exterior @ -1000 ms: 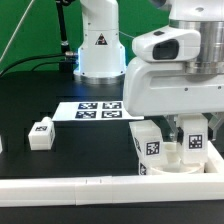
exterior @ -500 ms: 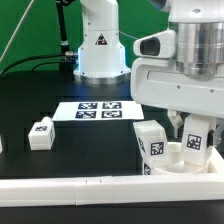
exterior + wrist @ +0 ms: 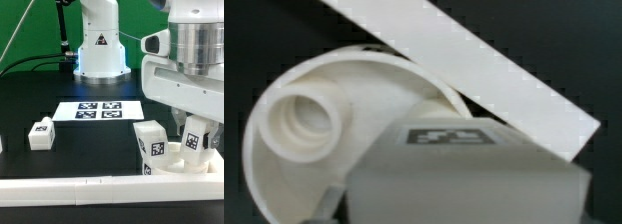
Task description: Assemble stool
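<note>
One job in hand, seemingly: seating held leg [image 3: 197, 140], pinched between the jaws of gripper [image 3: 196, 129], into seat disc [image 3: 178, 163] at the exterior view's right. Keep upright, turn in its socket [image 3: 304, 118] to screw it in. Counted: one disc, three legs, namely held, standing leg [image 3: 151, 146] on disc, and loose leg [image 3: 41, 133] well apart on surface [image 3: 70, 155].
</note>
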Action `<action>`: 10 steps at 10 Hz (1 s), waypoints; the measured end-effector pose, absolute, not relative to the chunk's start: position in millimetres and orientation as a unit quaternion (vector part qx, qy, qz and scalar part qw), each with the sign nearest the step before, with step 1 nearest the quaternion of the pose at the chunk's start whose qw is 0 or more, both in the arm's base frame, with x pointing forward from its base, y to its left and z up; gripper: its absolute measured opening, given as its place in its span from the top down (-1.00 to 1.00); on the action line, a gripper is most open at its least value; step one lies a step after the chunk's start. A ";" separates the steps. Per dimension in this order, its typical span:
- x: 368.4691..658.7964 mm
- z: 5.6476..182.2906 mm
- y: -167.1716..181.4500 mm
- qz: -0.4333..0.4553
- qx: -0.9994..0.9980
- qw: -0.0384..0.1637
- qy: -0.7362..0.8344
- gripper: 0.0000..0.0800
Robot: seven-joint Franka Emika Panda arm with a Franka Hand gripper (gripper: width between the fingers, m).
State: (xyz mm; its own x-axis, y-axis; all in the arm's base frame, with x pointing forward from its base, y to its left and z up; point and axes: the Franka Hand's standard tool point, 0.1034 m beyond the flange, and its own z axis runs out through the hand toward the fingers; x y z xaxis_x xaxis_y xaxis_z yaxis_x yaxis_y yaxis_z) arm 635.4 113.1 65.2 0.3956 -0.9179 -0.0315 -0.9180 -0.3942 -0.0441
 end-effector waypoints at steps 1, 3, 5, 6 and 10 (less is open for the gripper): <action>635.4 64.6 112.9 0.011 -0.766 0.038 0.642 0.16; 640.1 66.6 117.0 0.019 -0.637 0.059 0.769 0.16; 639.8 63.2 120.3 0.017 -0.566 0.076 0.821 0.16; 639.8 63.4 121.4 0.020 -0.552 0.077 0.830 0.16; 640.5 69.3 126.1 0.013 -0.646 0.081 0.759 -0.52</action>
State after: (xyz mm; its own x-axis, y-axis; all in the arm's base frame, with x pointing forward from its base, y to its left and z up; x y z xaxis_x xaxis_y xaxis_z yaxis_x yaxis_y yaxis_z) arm 640.5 126.1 69.3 -0.1517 -0.9786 -0.1391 -0.9827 0.1644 -0.0852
